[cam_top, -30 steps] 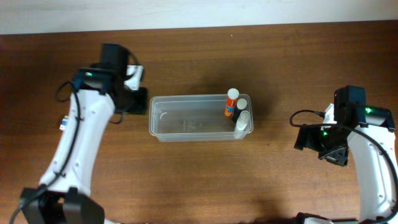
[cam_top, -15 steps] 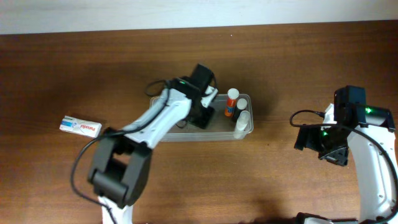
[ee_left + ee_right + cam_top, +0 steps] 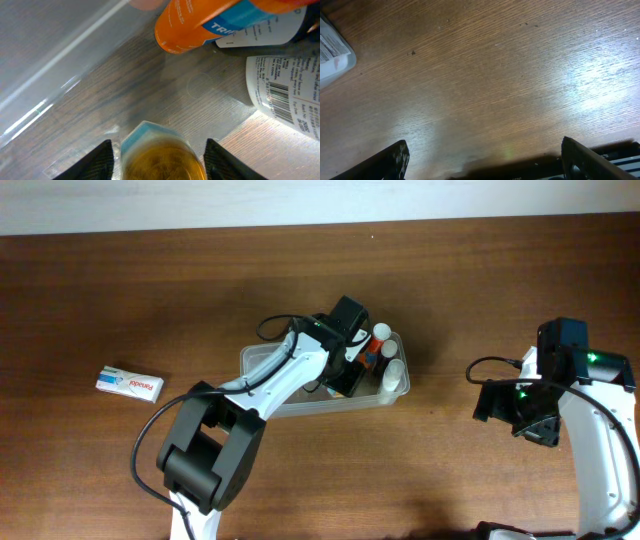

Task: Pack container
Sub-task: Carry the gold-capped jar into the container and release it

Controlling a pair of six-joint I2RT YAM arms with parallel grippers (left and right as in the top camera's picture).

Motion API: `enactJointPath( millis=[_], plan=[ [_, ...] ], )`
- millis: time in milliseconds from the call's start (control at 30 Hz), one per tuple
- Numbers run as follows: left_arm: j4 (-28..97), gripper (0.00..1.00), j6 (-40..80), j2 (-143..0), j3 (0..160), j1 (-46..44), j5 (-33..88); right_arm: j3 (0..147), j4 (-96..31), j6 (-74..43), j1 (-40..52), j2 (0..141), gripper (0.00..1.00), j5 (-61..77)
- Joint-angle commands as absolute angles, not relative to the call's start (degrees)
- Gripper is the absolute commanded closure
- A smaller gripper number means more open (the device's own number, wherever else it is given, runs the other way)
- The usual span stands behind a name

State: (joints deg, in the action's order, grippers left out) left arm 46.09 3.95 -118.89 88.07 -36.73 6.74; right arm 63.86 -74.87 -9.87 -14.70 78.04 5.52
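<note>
The clear plastic container point(image 3: 252, 360) stands mid-table. At its right end stand an orange tube with a white cap point(image 3: 376, 338), a dark bottle point(image 3: 386, 352) and a white bottle point(image 3: 392, 376). My left gripper point(image 3: 348, 372) reaches down inside the container. In the left wrist view the left gripper point(image 3: 160, 162) is opening around an amber bottle with a blue band point(image 3: 157, 150), just above the container floor point(image 3: 100, 85), next to the orange tube point(image 3: 200, 25) and white bottle point(image 3: 285, 90). My right gripper point(image 3: 530, 425) hangs open and empty over bare table point(image 3: 485, 160).
A white toothpaste box point(image 3: 130, 383) lies on the table at the left. A corner of the container point(image 3: 332, 57) shows at the left edge of the right wrist view. The table is dark wood.
My left arm swung from the table's left side into the container and then moved further toward its right end. The toothpaste box came into view. The right arm has not moved.
</note>
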Motion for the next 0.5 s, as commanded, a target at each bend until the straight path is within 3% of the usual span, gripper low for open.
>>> enactJointPath(
  millis=[0, 133, 467],
  plan=[
    [46.6, 0.25, 3.8, -118.9, 88.1, -36.9, 7.7, 63.9, -74.8, -9.4, -15.0, 77.4, 0.11, 5.8],
    [48.2, 0.01, 3.9, -118.8, 88.8, -36.9, 4.5, 63.9, -75.0, -9.4, -15.0, 77.4, 0.11, 5.8],
    [54.5, 0.01, 5.8, -106.1, 92.5, -31.5, -2.2, 63.9, -75.0, -9.4, -15.0, 77.4, 0.11, 5.8]
  ],
)
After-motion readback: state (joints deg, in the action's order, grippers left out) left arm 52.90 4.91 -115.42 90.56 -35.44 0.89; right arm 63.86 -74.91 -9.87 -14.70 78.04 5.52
